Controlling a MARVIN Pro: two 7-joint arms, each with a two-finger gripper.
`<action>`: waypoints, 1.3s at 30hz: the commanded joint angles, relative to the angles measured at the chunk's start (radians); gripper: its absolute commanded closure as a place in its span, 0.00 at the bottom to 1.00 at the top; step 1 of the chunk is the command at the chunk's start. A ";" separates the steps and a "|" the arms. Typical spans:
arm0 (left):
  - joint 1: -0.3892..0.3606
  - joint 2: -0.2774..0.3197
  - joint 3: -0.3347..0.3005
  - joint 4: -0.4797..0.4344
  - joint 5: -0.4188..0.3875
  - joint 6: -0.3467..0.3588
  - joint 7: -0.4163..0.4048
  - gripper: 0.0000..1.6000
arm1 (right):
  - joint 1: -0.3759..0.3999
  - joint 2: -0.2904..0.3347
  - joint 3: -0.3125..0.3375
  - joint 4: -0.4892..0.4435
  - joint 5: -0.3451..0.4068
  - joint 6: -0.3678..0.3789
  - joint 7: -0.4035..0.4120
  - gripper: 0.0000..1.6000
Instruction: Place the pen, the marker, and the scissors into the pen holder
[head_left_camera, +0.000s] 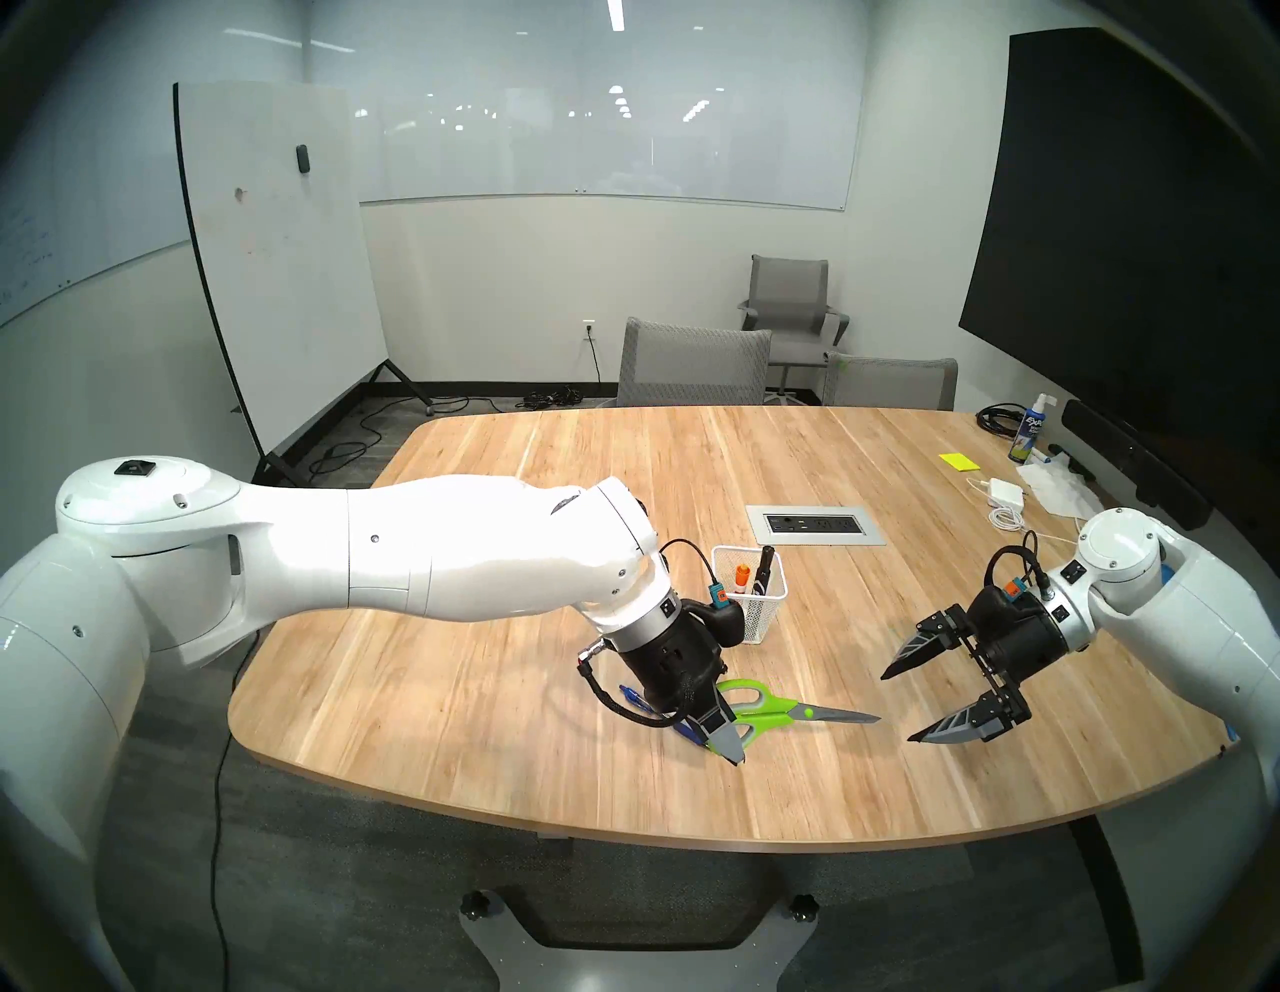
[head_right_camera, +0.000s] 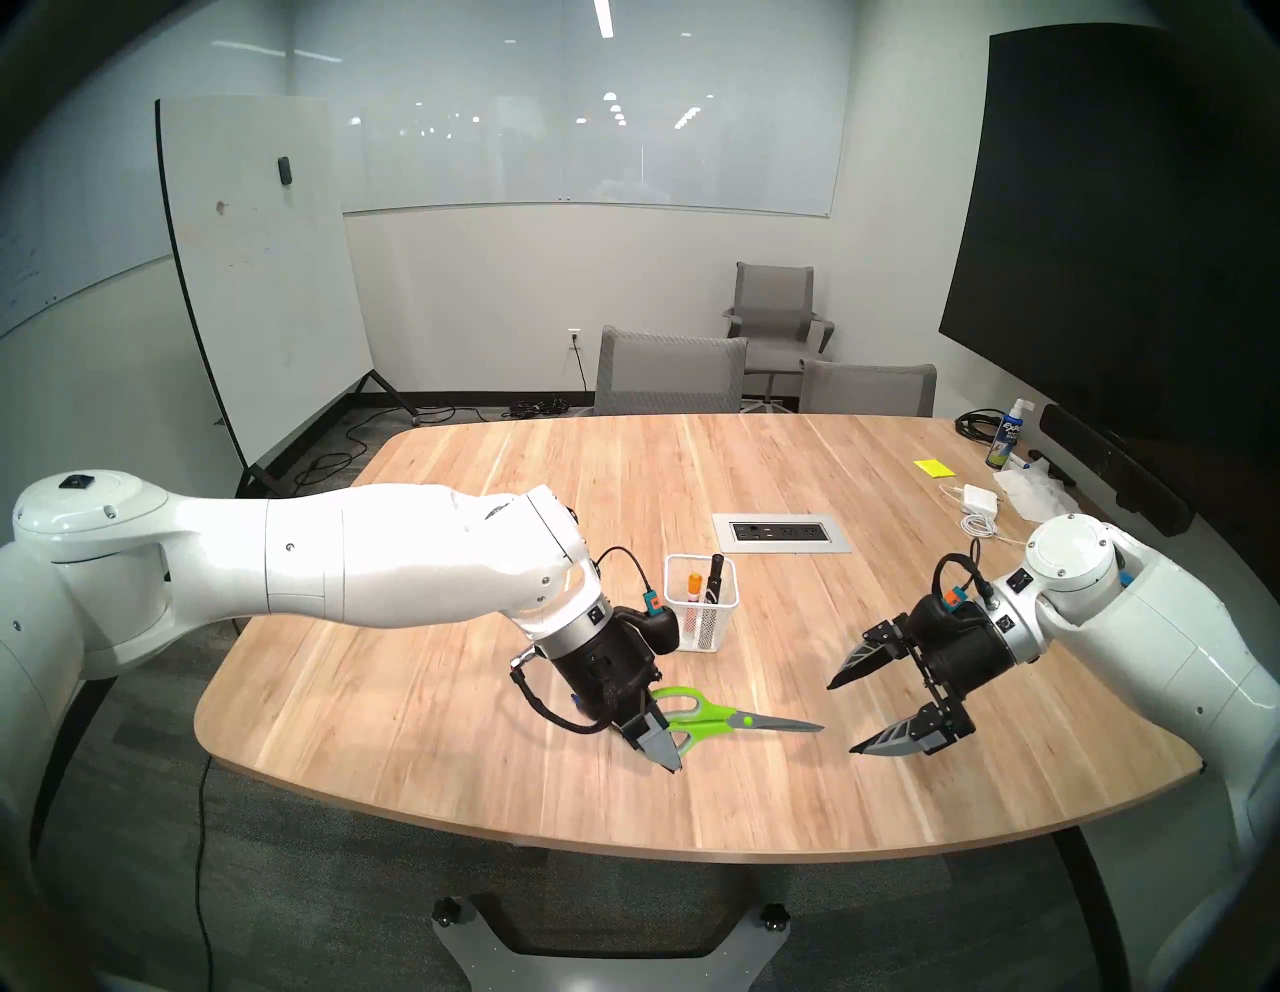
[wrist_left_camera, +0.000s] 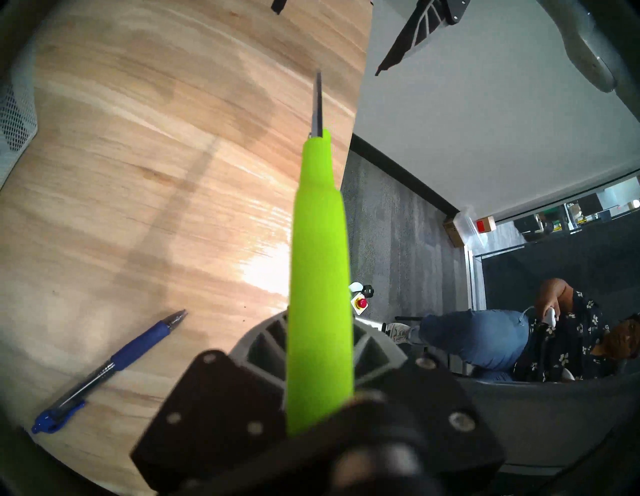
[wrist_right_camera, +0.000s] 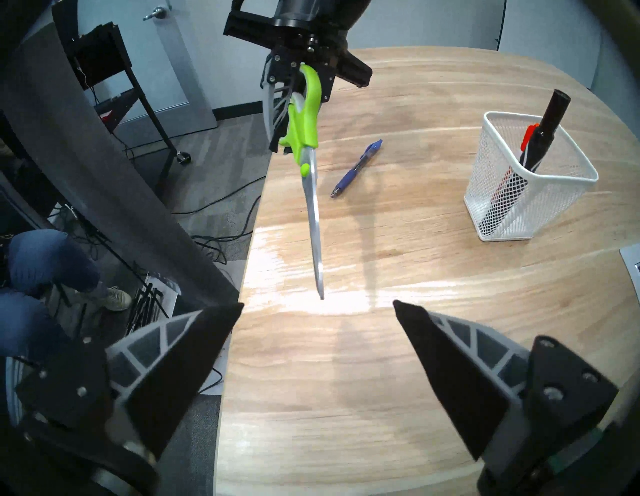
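We see a pale wooden table (wrist_right_camera: 398, 346), smooth with a light sheen that throws back glare just ahead of our right gripper (wrist_right_camera: 318, 304), whose fingers (wrist_right_camera: 194, 346) are matt black pads on ribbed grey plastic. Clamped in our left gripper (head_left_camera: 729, 745), the lime-green plastic-handled scissors (wrist_right_camera: 306, 114) carry bright, polished metal blades. Beside them lies a blue plastic pen (wrist_right_camera: 356, 168) with a shiny silver tip. Farther off, the white wire-mesh pen holder (wrist_right_camera: 502, 207) looks matt-coated.
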 joint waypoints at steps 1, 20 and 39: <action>-0.039 -0.080 -0.013 0.054 0.019 0.002 -0.050 1.00 | 0.032 -0.015 0.005 0.003 -0.008 0.016 0.019 0.00; -0.049 -0.238 0.000 0.241 0.096 -0.017 -0.198 1.00 | 0.041 -0.049 0.017 0.014 -0.050 0.045 0.022 0.00; -0.054 -0.321 0.022 0.355 0.163 -0.041 -0.315 1.00 | 0.031 -0.047 0.016 -0.007 -0.059 0.054 0.007 0.00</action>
